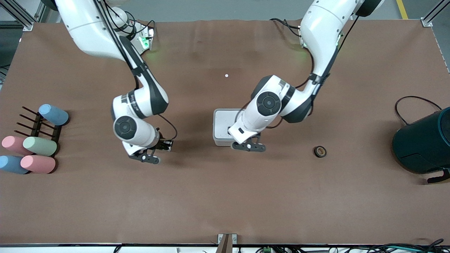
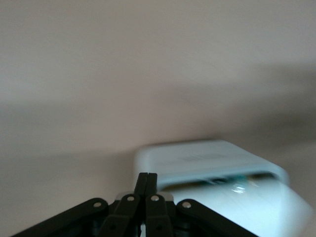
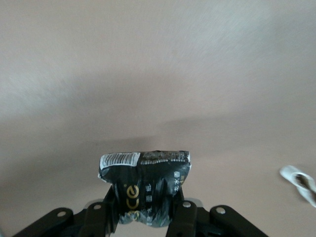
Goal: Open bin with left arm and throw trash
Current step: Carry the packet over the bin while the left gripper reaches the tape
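Meanwhile, the bin (image 1: 222, 123) served as the landmark: a small white square box standing near the middle of the table (image 1: 225, 203), partly covered in the front view by the left arm. The left gripper (image 1: 249, 146) sat at the bin's edge nearest the front camera, its fingers pressed tightly together with nothing between them. In the left wrist view the bin (image 2: 207, 163) lay just past the left gripper (image 2: 146, 178), and its lid looked raised a little, with a dark slit showing under it.

Toward the right arm's end of the table from the bin, the right gripper (image 1: 147, 157) hung low over bare table, its fingers clamped on the black printed foil packet (image 3: 146, 190), which stood crumpled between them in the right wrist view, where the right gripper (image 3: 146, 212) showed at the lower edge.

Toward the left arm's end from the bin, the small black tape ring (image 1: 320, 151) lay flat, well apart from it. Farther that way stood a big dark teal cylinder (image 1: 423, 142). At the right arm's end, well apart from the bin, pastel cylinders (image 1: 39, 146) lay by a dark rack (image 1: 35, 126)
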Motion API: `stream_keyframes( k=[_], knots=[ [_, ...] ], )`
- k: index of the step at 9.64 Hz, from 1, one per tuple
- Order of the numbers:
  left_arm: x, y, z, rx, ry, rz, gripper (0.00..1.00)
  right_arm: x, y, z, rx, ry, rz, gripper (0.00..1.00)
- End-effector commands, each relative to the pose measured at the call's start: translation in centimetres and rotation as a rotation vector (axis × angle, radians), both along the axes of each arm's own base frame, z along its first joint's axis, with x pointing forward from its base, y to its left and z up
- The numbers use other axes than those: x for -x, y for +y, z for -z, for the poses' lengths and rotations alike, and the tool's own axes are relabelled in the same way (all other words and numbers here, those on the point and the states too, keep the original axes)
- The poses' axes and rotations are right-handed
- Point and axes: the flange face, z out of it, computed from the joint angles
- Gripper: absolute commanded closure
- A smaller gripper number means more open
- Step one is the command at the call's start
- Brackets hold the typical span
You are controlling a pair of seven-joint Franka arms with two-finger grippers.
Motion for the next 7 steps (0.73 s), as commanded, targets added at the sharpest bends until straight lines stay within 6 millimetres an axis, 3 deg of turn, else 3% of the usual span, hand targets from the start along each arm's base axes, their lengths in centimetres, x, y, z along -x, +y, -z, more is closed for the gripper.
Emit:
stream_keyframes(
  k=[1,2,3,4,5,6,7],
  knots=[
    [-2.0,5.6,-4.0,-0.041,-0.01,-0.003,1.0,-0.2,-0.3,-0.6,-0.016,0.014,0.027,0.83],
    [-2.1,5.9,-4.0,-0.043,-0.012,0.003,1.0,-0.3,-0.4,-0.5,-0.017,0.016,0.032,0.83],
    [-2.8,7.7,-3.2,-0.053,-0.006,0.036,1.0,-0.3,0.0,-0.8,-0.02,0.013,0.028,0.83],
    [-4.6,12.4,-1.3,-0.065,0.012,0.085,0.98,-0.5,1.1,-2.6,-0.039,-0.011,0.045,0.83],
    [-6.2,16.5,1.7,-0.103,0.032,0.105,0.85,-1.1,3.9,-6.2,-0.077,-0.063,0.085,0.82],
    [-7.3,20.6,4.0,-0.207,0.03,0.133,0.45,-0.7,7.4,-8.3,-0.095,-0.098,0.067,0.82],
    [-7.1,22.9,6.6,-0.268,0.015,0.218,0.01,0.7,10.9,-8.8,-0.099,-0.109,0.03,0.82]
  ],
)
